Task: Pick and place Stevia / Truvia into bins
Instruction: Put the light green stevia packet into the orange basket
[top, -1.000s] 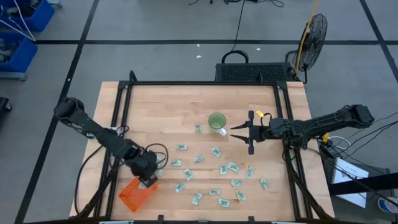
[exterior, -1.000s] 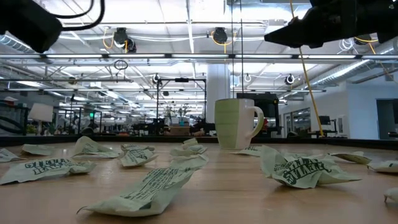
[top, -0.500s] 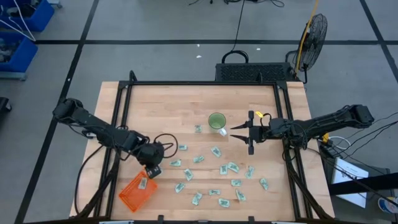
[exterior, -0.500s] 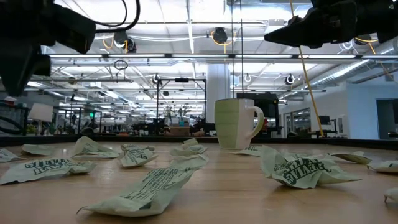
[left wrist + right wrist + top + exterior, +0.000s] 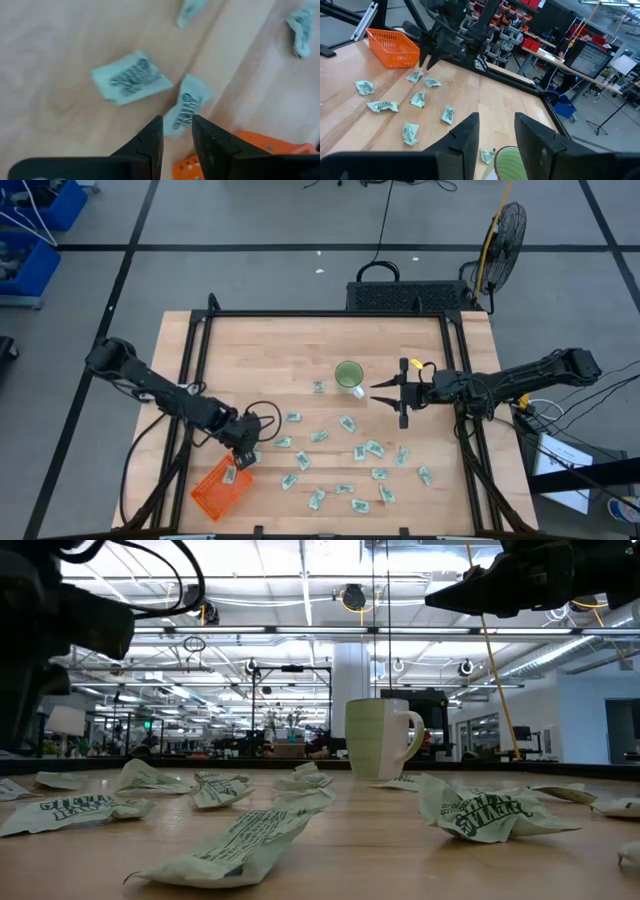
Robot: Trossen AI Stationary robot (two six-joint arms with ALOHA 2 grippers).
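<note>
Several white-and-green Stevia sachets [image 5: 345, 455] lie scattered on the wooden table. The orange bin [image 5: 218, 490] sits at the near left with one sachet [image 5: 230, 475] inside. My left gripper [image 5: 244, 454] hangs open just past the bin's far right corner, pointing steeply down. In the left wrist view its fingers [image 5: 176, 120] stand above one sachet [image 5: 186, 106] without touching it, and another sachet [image 5: 131, 78] lies beside. My right gripper [image 5: 374, 395] waits open and level beside the green cup [image 5: 348, 373], nothing between its fingers [image 5: 495, 117].
The green cup [image 5: 380, 738] stands upright at mid-table. A black frame rail [image 5: 190, 380] runs along the table's left side and another along the right [image 5: 465, 380]. Bare wood lies at the far left of the table [image 5: 260, 350].
My left gripper has moved from above the orange bin toward the table's far right, ending over the sachets beside the bin. It has sunk a little and rolled about its own axis. A sachet now shows lying in the bin where the gripper was.
</note>
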